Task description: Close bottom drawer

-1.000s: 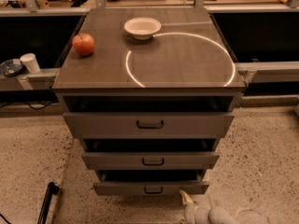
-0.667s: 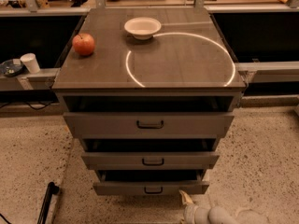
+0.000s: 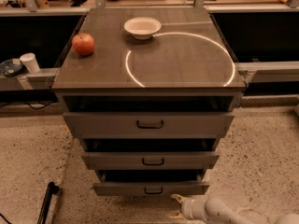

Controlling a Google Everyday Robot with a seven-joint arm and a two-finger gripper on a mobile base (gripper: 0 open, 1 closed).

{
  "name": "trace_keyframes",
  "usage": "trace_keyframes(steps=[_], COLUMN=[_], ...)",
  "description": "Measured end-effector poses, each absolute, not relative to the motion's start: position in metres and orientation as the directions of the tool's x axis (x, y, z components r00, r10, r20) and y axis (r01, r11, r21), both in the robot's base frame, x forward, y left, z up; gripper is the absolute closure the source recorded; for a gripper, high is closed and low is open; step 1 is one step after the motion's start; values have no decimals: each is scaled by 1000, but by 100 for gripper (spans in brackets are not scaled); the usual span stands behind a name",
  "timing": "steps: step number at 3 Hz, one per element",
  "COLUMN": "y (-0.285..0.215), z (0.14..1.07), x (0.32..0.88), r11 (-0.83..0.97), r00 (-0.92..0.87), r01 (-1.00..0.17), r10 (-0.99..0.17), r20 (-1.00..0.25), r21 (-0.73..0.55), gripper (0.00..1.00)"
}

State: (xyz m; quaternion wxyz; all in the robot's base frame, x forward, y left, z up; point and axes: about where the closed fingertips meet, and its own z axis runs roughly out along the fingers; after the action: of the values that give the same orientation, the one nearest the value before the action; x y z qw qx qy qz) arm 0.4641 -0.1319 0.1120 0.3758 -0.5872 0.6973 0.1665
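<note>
Arm pose, left to right: the pincer [image 3: 174, 206] sits low at the bottom edge of the view, just above the floor [image 3: 261, 153], tips pointing left. Its two fingers [image 3: 177, 199] are spread, with nothing between them. Behind them the pale arm [image 3: 224, 211] runs right, roughly level, and exits at the bottom right corner.

Versus a second ago: we see the pincer shifted slightly left along the same low line. The cabinet, drawers and counter items are unchanged. The bottom drawer [image 3: 124, 189] front has not moved, and the dark gap above it is the same.

Scene, left to right: paper cup [image 3: 31, 62] on the side ledge, black stick on the floor, apple [image 3: 83, 44] at the left of the counter [image 3: 187, 73], bowl [image 3: 142, 27] at rear middle, light ring [image 3: 128, 65] across the right half. The top drawer [image 3: 103, 124] and middle drawer [image 3: 112, 160] are both pulled out.

Bottom drawer vs pincer: the drawer is pulled out, lowest in the stack, front panel facing us. The pincer is below its front, right of the handle and short of the panel's right end. The upper fingertip sits close under the panel's lower edge. We cannot tell whether it touches.
</note>
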Motion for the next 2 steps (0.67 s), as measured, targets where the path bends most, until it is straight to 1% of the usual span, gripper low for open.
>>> trace_keyframes(steps=[1, 2], y=[-141, -151], z=[113, 115], x=[488, 508], r11=[250, 271], r00=[-14, 14], r01=[-947, -935], r10=[-655, -613], r20=[-756, -790], r21=[-200, -227], gripper=[70, 51])
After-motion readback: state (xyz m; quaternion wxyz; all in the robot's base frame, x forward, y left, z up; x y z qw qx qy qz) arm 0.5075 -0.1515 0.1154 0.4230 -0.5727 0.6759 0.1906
